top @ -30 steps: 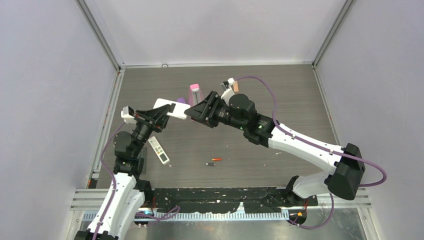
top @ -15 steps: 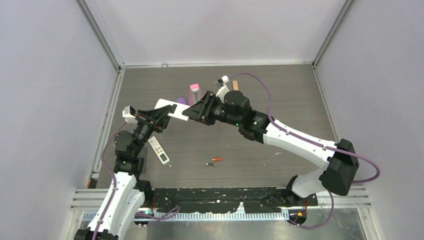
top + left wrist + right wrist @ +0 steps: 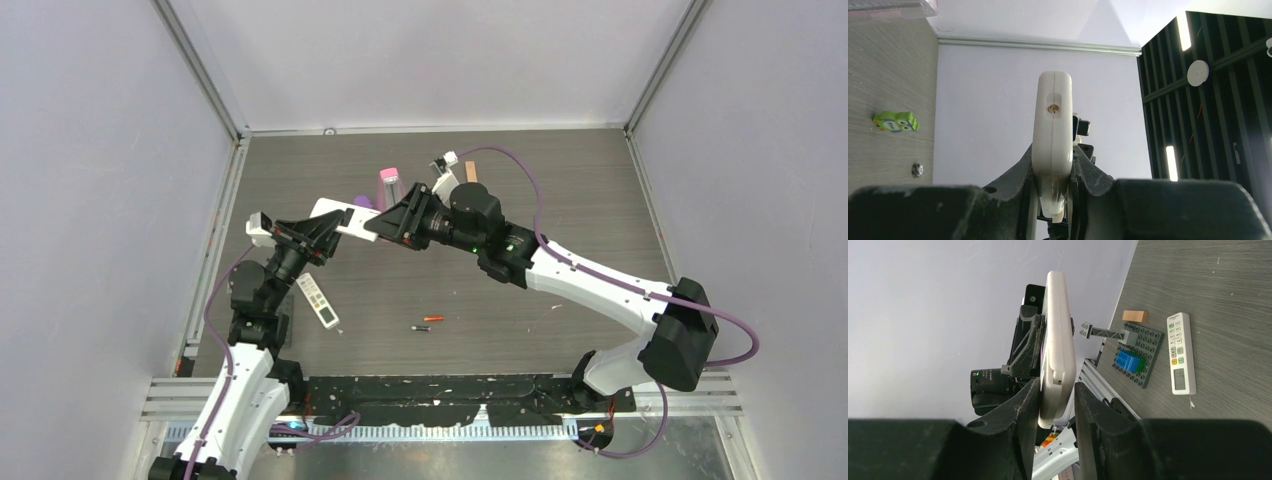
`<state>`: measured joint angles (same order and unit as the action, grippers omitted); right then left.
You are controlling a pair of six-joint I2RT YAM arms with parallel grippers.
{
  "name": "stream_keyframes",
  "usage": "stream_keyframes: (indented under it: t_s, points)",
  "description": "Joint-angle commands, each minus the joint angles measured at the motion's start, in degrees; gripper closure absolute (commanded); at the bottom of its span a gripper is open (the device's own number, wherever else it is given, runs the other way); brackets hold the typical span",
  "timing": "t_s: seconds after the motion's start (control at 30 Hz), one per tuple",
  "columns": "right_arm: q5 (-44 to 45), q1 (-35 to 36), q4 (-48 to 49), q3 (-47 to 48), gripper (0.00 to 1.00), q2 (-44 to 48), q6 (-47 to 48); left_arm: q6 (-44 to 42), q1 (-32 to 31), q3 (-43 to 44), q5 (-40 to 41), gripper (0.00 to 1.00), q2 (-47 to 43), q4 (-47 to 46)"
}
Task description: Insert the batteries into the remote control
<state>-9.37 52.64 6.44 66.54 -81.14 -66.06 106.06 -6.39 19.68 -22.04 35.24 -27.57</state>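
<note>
Gripping the white remote control (image 3: 338,214) by one end, lifted clear of the table (image 3: 560,200): left gripper (image 3: 322,232) on the left end, right gripper (image 3: 387,224) closing on the right end

Left wrist view: remote seen end-on, narrow edge facing the camera, pinched between the two fingers (image 3: 1018,172) near its lower end; jaws closed down to the thickness of the body

Right wrist view: same picture from the other side, fingers (image 3: 1020,405) closing on the broad faces of the remote, with the left gripper visible at its far end

Batteries (image 3: 433,319): a red-orange one and a dark one lying on the table just beside each other, front-centre, well apart from both grippers and from the held remote

Second remote (image 3: 317,300), white with buttons, lies flat on the table near the left arm. The right wrist view shows it beside a dark grey brick plate (image 3: 1150,347) carrying blue and green bricks, with a tan block (image 3: 1135,315) near the plate's far edge

Pink-topped object (image 3: 388,180) sits on the table behind the held remote; green owl toy (image 3: 895,122) is on the table in the left wrist view
</note>
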Motion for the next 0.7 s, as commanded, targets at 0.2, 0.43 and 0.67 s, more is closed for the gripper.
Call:
stream_keyframes:
  t_s: [0.2, 0.43, 0.67]
  points:
    - [6.38, -0.70, -0.24, -1.43, 0.61, 3.48, 5.06, 2.17, -0.16, 2.29, -3.11, 1.00, -2.61, 0.95]
    - [6.04, -0.70, 0.99, -1.60, 0.61, 2.42, 5.40, 3.08, -0.16, 2.56, -3.64, 1.00, -3.10, 2.66]
    - [3.86, -0.70, 2.17, -2.18, 0.61, 1.61, 3.83, 3.45, -0.12, 2.97, -2.46, 1.00, -2.91, 3.11]
